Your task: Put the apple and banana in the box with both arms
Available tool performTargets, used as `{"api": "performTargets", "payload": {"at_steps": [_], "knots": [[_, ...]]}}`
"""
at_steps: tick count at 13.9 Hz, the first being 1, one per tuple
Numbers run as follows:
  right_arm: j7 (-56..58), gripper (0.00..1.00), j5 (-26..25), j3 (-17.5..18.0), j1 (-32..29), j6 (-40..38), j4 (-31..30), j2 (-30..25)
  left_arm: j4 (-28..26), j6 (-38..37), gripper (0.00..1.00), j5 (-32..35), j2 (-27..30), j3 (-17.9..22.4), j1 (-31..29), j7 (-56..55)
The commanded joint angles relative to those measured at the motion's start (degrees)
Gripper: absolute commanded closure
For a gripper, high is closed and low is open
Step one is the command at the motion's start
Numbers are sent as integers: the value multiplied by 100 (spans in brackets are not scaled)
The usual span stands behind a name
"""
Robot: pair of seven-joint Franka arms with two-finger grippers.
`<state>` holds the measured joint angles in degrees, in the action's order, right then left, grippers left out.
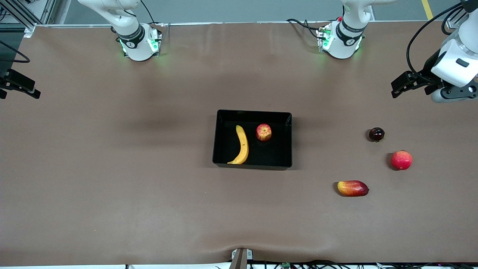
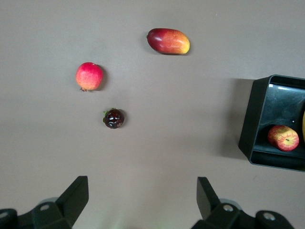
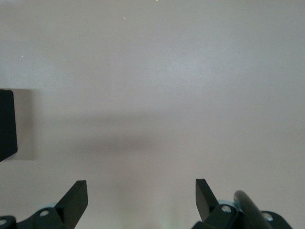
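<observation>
The black box [image 1: 276, 151] sits mid-table. The yellow banana [image 1: 242, 145] lies in it, toward the right arm's end. The apple [image 1: 263, 132] lies in it beside the banana, toward the left arm's end. My left gripper [image 1: 398, 88] is open and empty, up over bare table at the left arm's end. Its wrist view [image 2: 143, 191] shows the box's corner [image 2: 252, 119] with the apple [image 2: 283, 138] inside. My right gripper [image 1: 31, 91] is open and empty over bare table at the right arm's end. Its wrist view [image 3: 142, 193] shows only a box edge [image 3: 7, 124].
Three loose fruits lie on the brown table toward the left arm's end: a dark round fruit [image 1: 376, 134], an evenly red-pink round fruit [image 1: 401, 160] and a red-yellow mango-like fruit [image 1: 353, 188]. All three show in the left wrist view: dark [image 2: 114, 118], red-pink [image 2: 89, 76], mango-like [image 2: 167, 41].
</observation>
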<state>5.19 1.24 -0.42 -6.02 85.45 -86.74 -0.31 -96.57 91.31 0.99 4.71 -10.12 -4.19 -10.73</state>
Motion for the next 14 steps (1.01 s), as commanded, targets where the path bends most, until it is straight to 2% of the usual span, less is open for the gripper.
{"api": "performTargets", "payload": {"at_steps": [1,14], "knots": [[52,0,-19,60,-75,7,8,-39,-116,62,0,-99,162,-139,-170,53],[52,0,-10,60,-83,7,8,-30,261,-26,0,-11,-93,-122,-170,53]]}}
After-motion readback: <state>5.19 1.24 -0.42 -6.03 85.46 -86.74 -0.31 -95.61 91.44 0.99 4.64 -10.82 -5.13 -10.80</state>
